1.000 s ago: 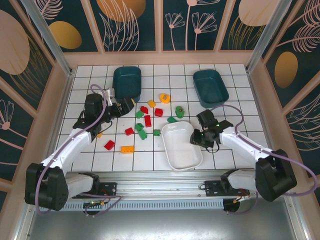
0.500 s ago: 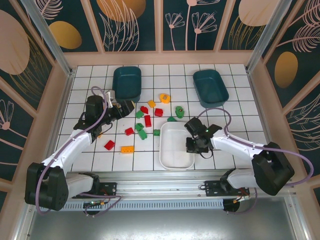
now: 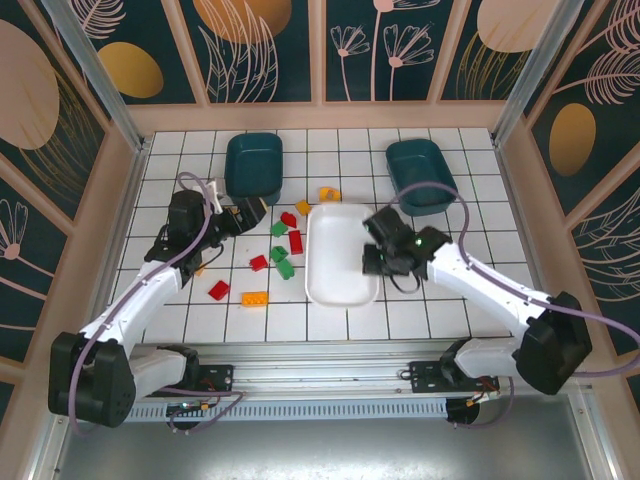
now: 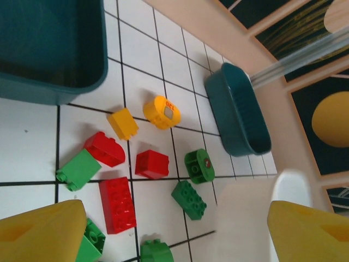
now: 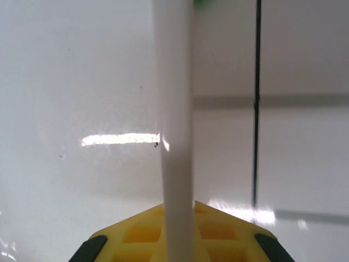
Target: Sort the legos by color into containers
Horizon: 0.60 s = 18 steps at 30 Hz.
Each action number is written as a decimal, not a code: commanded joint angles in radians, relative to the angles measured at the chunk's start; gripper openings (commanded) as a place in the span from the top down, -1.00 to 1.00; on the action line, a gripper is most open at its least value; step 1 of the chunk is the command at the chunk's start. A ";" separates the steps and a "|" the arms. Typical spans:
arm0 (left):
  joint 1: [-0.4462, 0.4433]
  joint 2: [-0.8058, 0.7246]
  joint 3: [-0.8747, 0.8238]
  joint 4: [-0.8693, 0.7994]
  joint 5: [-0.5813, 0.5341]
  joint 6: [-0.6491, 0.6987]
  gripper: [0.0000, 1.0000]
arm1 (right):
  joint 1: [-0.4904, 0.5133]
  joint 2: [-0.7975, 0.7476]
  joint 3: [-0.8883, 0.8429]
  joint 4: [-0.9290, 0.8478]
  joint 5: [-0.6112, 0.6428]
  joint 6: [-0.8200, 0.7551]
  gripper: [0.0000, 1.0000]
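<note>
Right gripper (image 3: 372, 261) clamps the white tray (image 3: 335, 285) by its rim, arm stretched forward and inward.

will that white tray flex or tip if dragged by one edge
Probably stiff: the rim of the white tray looks straight where the right gripper pinches it. Likely light and quick to slide, being shallow and apparently empty, though now held above the glossy tiles. Gripped at one side, it may pivot.

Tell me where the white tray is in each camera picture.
Top external: white tray in the centre, right pincer shut on its right rim.
Left wrist: white tray lower right, blurred.
Right wrist: white tray rim, a vertical band mid-picture.
Shared landmark: black tile lines of the table.
</note>
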 commanded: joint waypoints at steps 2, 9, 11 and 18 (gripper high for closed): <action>0.004 -0.048 -0.061 0.012 -0.093 -0.068 -0.74 | -0.105 0.199 0.237 0.215 0.086 -0.088 1.00; 0.004 -0.097 -0.128 -0.048 -0.131 -0.065 -0.76 | -0.250 0.748 0.816 0.219 0.112 -0.201 1.00; 0.004 -0.111 -0.149 -0.055 -0.138 -0.065 -0.76 | -0.273 0.895 0.997 0.180 0.092 -0.228 1.00; 0.005 -0.102 -0.164 -0.082 -0.136 -0.054 -0.76 | -0.304 1.326 1.619 -0.069 0.037 -0.288 1.00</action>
